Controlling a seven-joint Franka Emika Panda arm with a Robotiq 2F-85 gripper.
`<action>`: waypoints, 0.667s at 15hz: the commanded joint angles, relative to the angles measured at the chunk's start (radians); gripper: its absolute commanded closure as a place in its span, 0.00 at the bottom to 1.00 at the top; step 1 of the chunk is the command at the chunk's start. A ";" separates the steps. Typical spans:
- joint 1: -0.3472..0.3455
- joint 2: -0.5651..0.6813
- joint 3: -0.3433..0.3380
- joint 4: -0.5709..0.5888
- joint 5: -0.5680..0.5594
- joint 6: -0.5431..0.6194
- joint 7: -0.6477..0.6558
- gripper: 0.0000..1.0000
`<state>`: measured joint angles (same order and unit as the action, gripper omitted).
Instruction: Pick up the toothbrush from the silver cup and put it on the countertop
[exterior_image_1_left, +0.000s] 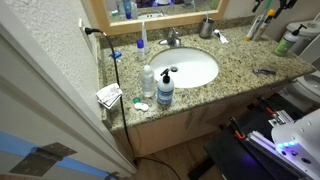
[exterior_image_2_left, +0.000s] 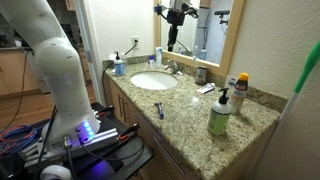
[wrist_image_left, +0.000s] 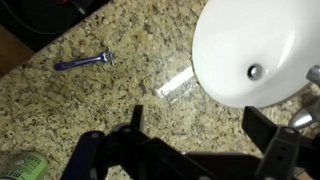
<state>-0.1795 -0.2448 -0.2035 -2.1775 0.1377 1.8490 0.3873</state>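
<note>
Gripper: seen in the wrist view, the gripper hangs well above the countertop, looking down at it.
Jaws: spread wide, with one dark finger on either side of the view and only granite showing between them; they hold nothing.
Arm: in an exterior view the white arm rises from its base beside the vanity and leaves the top of the picture.
Cup: the silver cup stands upright at the back of the countertop, near the mirror and to one side of the tap. It also shows in an exterior view as a small dark cylinder.
Toothbrush: standing up in the cup, as an exterior view shows.
Pale strip: a whitish oblong thing lies flat on the granite just beside the cup, between it and the counter's open end. The wrist view shows only glare close to the sink's rim. The strip looks like a toothpaste tube, not the toothbrush.
Sink: the white oval sink is set into the countertop; in the wrist view its bowl fills the upper right, drain visible.
Razor: a blue razor lies on bare granite, well apart from the pale strip, near the front edge.
Bottles: a soap bottle and a clear bottle stand together on the far side of the sink from the cup.
Green bottle: a green bottle stands upright at the counter's open end; its lower body shows in a lower corner of the wrist view.
</note>
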 joint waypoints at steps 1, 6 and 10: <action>-0.053 0.216 -0.053 0.233 0.107 -0.023 0.044 0.00; -0.069 0.282 -0.074 0.311 0.169 -0.036 0.068 0.00; -0.059 0.372 -0.062 0.349 0.177 -0.032 0.106 0.00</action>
<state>-0.2394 0.0659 -0.2806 -1.8424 0.3055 1.8063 0.4677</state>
